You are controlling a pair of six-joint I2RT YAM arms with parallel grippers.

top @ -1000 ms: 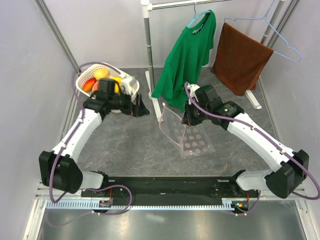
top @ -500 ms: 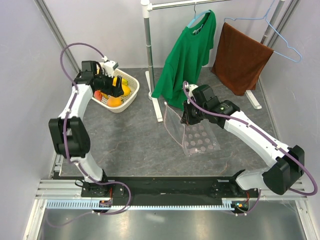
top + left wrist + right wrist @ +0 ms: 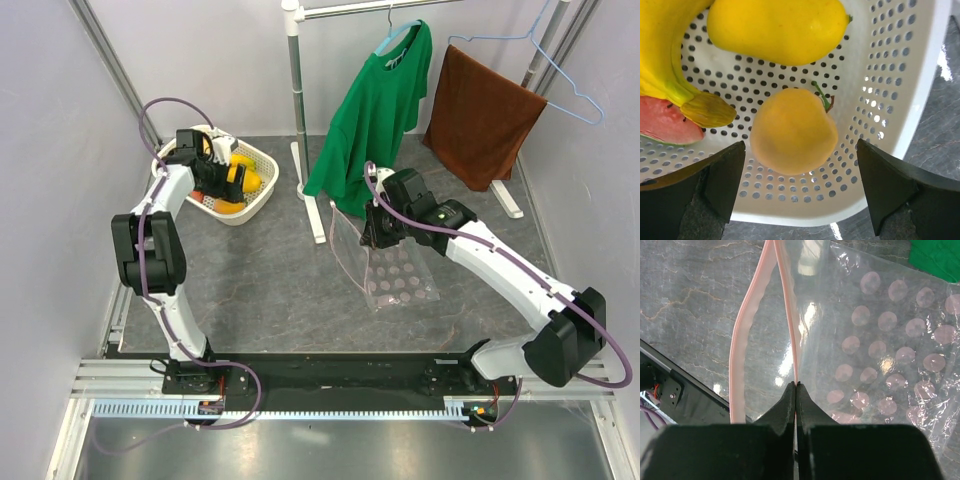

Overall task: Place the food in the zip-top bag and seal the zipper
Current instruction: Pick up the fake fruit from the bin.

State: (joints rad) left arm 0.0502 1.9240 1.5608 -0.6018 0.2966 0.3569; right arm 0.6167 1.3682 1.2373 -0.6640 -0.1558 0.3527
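The food lies in a white lattice basket (image 3: 890,120): a round yellow-orange fruit (image 3: 792,131), an oval yellow fruit (image 3: 777,30), a banana bunch (image 3: 665,55) and a red watermelon-like piece (image 3: 665,125). My left gripper (image 3: 800,185) hangs open over the round fruit, one finger on each side of it; it is over the basket (image 3: 262,190) in the top view (image 3: 215,165). My right gripper (image 3: 796,387) is shut on one pink zipper (image 3: 790,325) strip of the clear dotted zip-top bag (image 3: 890,355) and holds its mouth open above the floor (image 3: 385,265).
A green shirt (image 3: 380,110) and a brown towel (image 3: 480,115) hang from a rack at the back, whose white pole (image 3: 296,90) stands between basket and bag. Grey walls close in left and right. A black rail (image 3: 330,375) runs along the near edge.
My left arm has swung from the middle back to the basket and lowered its open gripper over the fruits. My right gripper has kept hold of the bag, shifting it slightly.
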